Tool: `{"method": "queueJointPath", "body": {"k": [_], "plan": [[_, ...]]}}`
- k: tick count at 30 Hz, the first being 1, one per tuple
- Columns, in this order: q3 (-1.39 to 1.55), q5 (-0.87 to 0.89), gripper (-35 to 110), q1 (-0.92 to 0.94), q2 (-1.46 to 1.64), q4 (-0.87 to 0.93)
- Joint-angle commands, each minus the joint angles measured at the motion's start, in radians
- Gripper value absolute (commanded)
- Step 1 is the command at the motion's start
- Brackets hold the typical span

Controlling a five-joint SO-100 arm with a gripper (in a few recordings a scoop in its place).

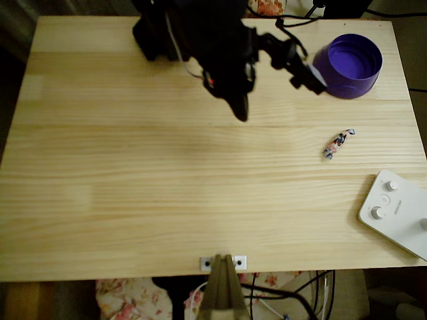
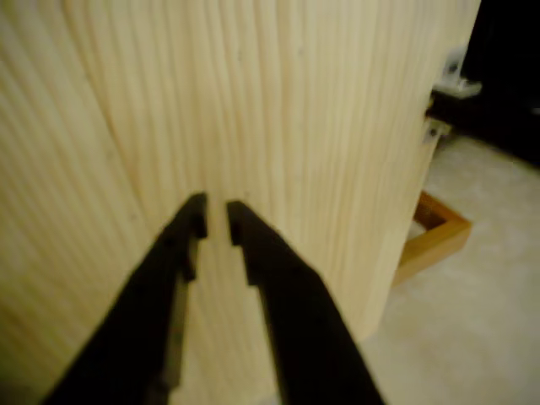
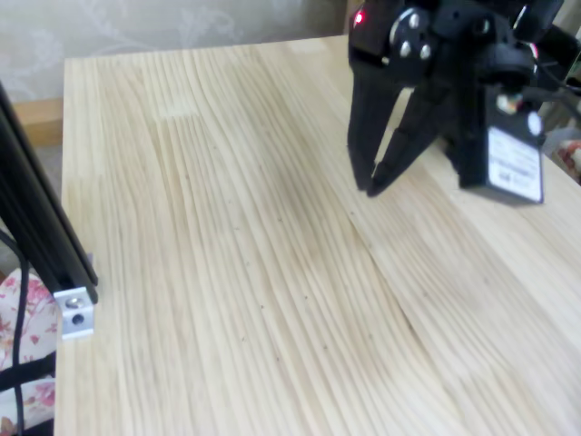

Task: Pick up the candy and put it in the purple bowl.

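- Candy (image 1: pixel 339 143) in the overhead view lies flat on the desk (image 1: pixel 133 200), below the purple bowl (image 1: pixel 348 65) and well apart from it. Its long axis runs diagonally, one twisted end up-right toward the bowl, the other down-left. The fingers (image 1: pixel 240 110) hang far to the candy's left, left of the bowl, with bare wood between.
- Wrist view: the fingers (image 2: pixel 216 215) stand slightly apart over bare wood grain, nothing between them.
- Fixed view: the fingers (image 3: pixel 370 182) point down, tips close above the desk.
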Motion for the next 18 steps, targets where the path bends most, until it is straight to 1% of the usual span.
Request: {"method": "queueJointPath", "body": {"k": [1, 11, 18], "plan": [[-0.176, -0.023, 4, -0.054, -0.055, -0.029], [-0.474, -0.009, 11, -0.195, -0.322, -0.012], [-0.591, -0.009, 15, -0.249, -0.465, 0.002]]}}
